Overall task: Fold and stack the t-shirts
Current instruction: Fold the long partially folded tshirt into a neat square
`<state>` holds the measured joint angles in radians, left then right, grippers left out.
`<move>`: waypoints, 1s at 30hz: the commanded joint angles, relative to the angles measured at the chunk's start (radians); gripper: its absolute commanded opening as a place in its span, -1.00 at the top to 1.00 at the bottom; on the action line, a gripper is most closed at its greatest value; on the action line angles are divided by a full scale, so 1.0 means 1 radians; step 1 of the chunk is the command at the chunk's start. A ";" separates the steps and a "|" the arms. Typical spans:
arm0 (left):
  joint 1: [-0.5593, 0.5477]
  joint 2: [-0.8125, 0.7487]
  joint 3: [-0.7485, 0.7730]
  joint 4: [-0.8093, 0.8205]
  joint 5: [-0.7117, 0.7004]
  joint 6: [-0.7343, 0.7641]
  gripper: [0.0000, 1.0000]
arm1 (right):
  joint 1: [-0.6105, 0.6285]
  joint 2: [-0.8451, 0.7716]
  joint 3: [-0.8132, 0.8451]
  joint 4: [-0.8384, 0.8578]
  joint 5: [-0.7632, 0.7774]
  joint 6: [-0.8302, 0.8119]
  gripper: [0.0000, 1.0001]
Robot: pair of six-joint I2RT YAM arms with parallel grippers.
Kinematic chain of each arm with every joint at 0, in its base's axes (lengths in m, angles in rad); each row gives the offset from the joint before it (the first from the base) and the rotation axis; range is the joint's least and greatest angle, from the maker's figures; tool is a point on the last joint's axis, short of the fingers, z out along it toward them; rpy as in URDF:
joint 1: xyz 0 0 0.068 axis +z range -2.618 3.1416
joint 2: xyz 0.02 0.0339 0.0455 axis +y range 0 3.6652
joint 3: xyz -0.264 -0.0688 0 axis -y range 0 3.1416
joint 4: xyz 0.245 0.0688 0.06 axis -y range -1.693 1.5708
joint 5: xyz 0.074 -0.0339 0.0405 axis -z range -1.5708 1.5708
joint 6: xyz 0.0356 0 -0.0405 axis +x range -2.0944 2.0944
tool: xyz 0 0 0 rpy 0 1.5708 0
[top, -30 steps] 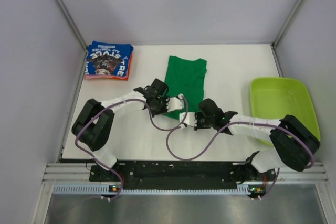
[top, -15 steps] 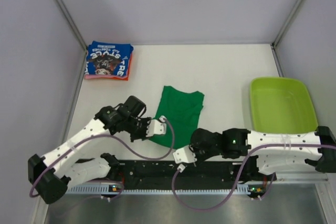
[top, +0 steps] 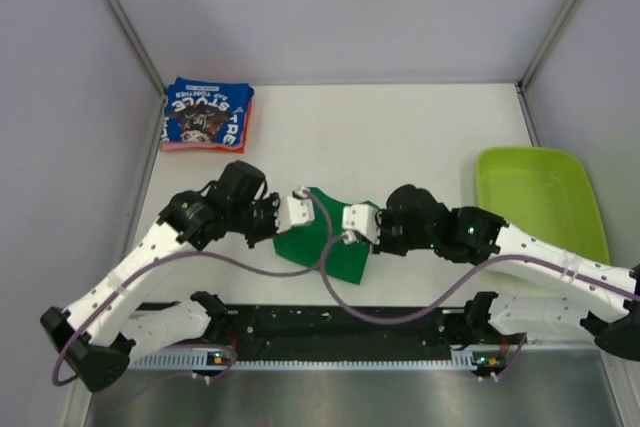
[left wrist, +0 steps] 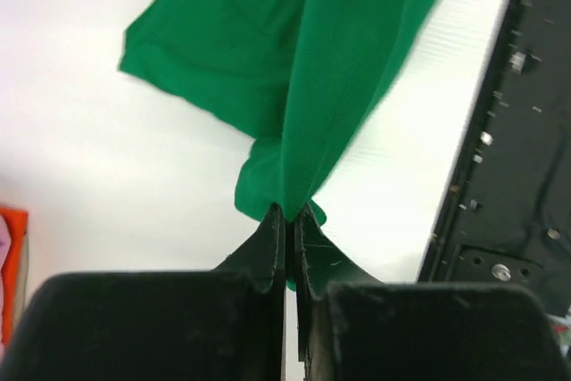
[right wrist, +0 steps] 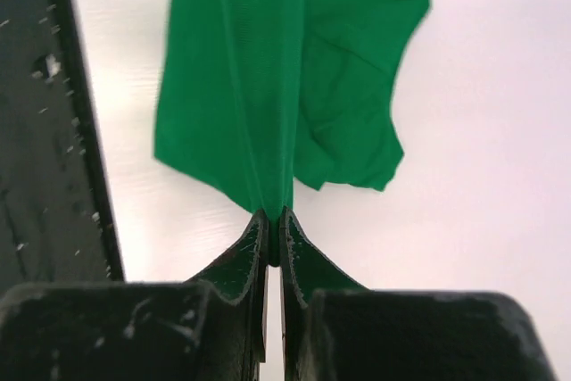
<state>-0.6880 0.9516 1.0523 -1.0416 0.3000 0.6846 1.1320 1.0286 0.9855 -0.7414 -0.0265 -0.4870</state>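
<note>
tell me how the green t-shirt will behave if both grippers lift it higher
Probably floppy: the green t-shirt drapes in folds from the left gripper. Likely light, since thin pinches by it and the right gripper hold it. It may sag between them.

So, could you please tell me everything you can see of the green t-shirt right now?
The green t-shirt is plain bright green, soft ribbed-looking cloth with no print. It lies near the table's front edge, between the arms. The left gripper and the right gripper are each shut on a pinched fold of it, so cloth rises taut to the jaws while the rest lies rumpled on the table. It touches neither the blue t-shirt at the far left nor the lime tub.
</note>
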 commanded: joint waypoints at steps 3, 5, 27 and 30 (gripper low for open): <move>0.128 0.264 0.136 0.195 -0.127 -0.062 1.00 | -0.319 0.040 -0.086 0.213 -0.173 0.030 1.00; 0.174 0.387 0.196 0.282 -0.178 -0.057 1.00 | -0.459 0.112 -0.129 0.322 -0.241 0.050 1.00; 0.199 1.131 0.696 0.296 -0.335 -0.091 0.42 | -0.756 0.576 -0.075 0.513 -0.176 0.205 0.54; 0.206 1.148 0.742 0.402 -0.470 -0.106 0.13 | -0.794 0.622 -0.007 0.514 -0.147 0.249 0.46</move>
<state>-0.5056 2.0857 1.7153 -0.7750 0.0372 0.6037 0.3988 1.6028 0.8791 -0.2367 -0.2260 -0.3168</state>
